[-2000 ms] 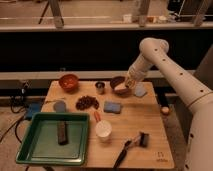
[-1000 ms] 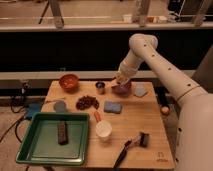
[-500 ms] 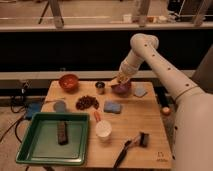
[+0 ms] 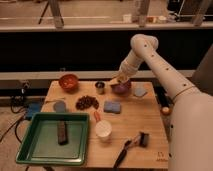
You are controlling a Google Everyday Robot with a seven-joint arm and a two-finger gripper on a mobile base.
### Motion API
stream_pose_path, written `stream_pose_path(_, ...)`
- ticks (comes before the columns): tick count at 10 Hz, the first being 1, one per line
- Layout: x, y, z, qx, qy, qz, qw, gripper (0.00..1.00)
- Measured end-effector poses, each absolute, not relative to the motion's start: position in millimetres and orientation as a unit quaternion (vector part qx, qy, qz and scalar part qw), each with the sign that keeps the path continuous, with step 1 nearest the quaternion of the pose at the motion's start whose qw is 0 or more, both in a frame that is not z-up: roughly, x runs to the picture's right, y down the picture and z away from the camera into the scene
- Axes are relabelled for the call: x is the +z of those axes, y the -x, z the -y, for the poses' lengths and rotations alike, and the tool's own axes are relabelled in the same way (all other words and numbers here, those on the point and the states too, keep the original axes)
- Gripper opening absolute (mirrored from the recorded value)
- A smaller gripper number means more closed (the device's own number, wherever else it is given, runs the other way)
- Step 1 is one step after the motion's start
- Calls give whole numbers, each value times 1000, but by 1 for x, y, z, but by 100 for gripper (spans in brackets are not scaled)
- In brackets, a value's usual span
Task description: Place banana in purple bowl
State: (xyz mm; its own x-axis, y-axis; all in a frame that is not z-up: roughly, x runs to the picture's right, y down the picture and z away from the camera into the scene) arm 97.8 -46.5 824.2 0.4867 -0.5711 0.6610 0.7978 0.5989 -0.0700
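Observation:
The purple bowl [image 4: 122,89] stands at the back of the wooden table [image 4: 135,127], right of a small metal cup [image 4: 100,87]. My gripper [image 4: 120,79] hangs just above the bowl's far left rim, at the end of the white arm [image 4: 150,60] that reaches down from the right. A small pale-yellow shape at the gripper's tip looks like the banana [image 4: 117,78]. I cannot tell whether it is held or lies on the bowl.
An orange bowl [image 4: 68,81] sits back left. A dark red cluster [image 4: 87,102], grey lid [image 4: 60,106], blue sponge [image 4: 112,107], carrot-like piece [image 4: 96,116], white cup [image 4: 103,130], black brush [image 4: 131,147], grey-blue cloth [image 4: 139,91] and green tray [image 4: 30,145] lie around.
Since two seconds ago the arm swung left and the gripper rose slightly from the bowl's right side to above its left rim. Over the last half second it has hardly moved.

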Motion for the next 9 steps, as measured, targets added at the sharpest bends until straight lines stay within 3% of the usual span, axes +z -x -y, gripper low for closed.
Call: stream_pose_path(9,844,-99,50,-400,180,303,846,5)
